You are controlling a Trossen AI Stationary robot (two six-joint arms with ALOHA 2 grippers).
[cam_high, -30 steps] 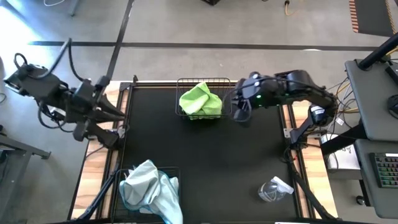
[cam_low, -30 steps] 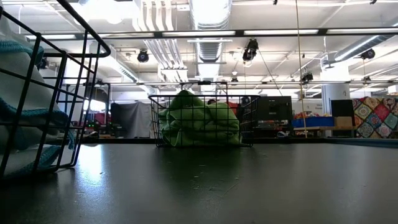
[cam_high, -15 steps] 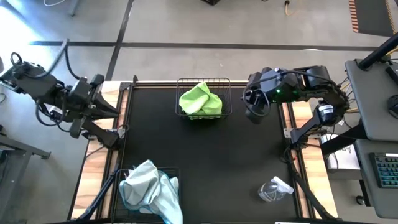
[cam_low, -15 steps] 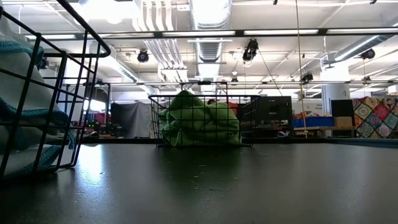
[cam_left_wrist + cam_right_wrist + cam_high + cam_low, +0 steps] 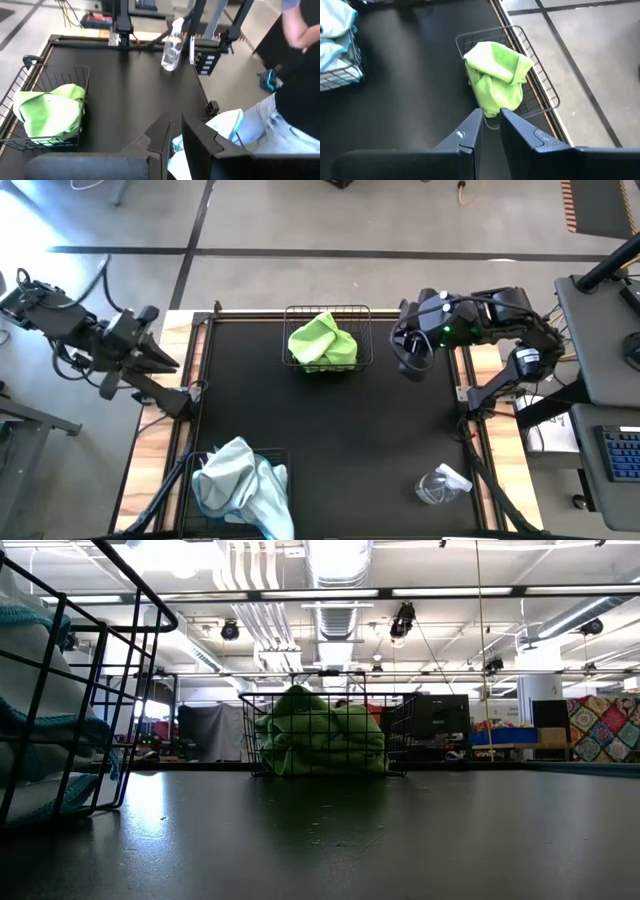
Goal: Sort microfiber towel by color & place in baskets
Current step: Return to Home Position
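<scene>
Now green towel (image 5: 322,340) bunched in basket (image 5: 365,350); light blue towel (image 5: 240,485) crumpled; both hands nearly closed, empty.

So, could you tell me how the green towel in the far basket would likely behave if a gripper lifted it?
The green towel lies crumpled in folds, so it would probably sag and drape. It mounds above the basket rim, so it might snag the wire.

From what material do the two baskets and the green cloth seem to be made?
The baskets look like thin metal wire, painted or coated black: open mesh you can see through, with rigid straight bars. The green cloth looks like soft, matte microfiber or a similar fabric: it slumps in rounded folds without shine. The exact fibre cannot be told.
</scene>
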